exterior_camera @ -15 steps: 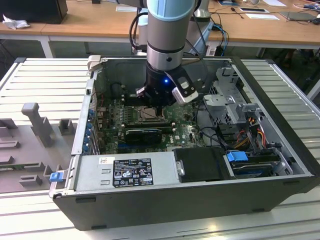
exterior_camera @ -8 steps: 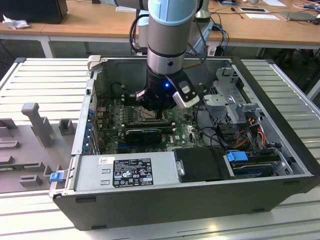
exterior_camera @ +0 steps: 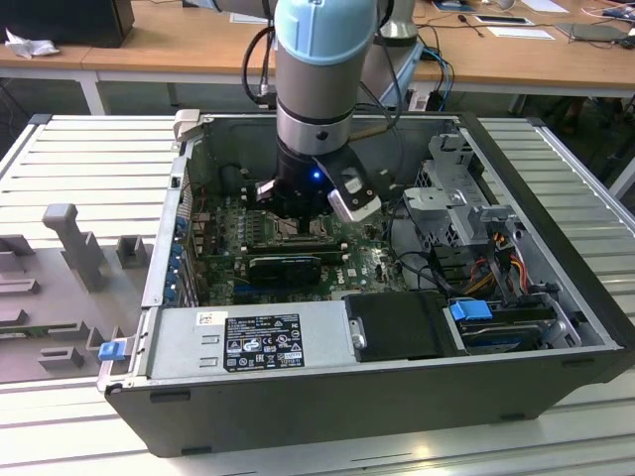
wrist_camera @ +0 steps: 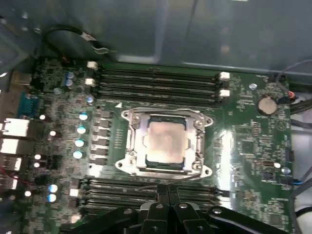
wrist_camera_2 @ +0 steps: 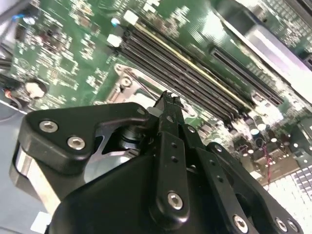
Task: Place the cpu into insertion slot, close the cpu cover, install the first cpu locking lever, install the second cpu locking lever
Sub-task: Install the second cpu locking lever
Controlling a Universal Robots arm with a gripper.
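The cpu (wrist_camera: 165,141) sits in the insertion slot (wrist_camera: 130,146), just past the shut, empty gripper (wrist_camera: 167,187).

- The pale blue and silver jointed robot arm (exterior_camera: 316,69) stands nearly vertical in the exterior view, coming down from above.
- Its black wrist section (exterior_camera: 298,190) carries a small blue light on its front face.
- A white and grey camera block (exterior_camera: 354,194) is mounted on the wrist, on the exterior view's right.
- The black metal two-fingered gripper (wrist_camera: 168,191) points downward; in both wrist views its slim fingertips (wrist_camera_2: 168,101) are pressed together with no gap between them.
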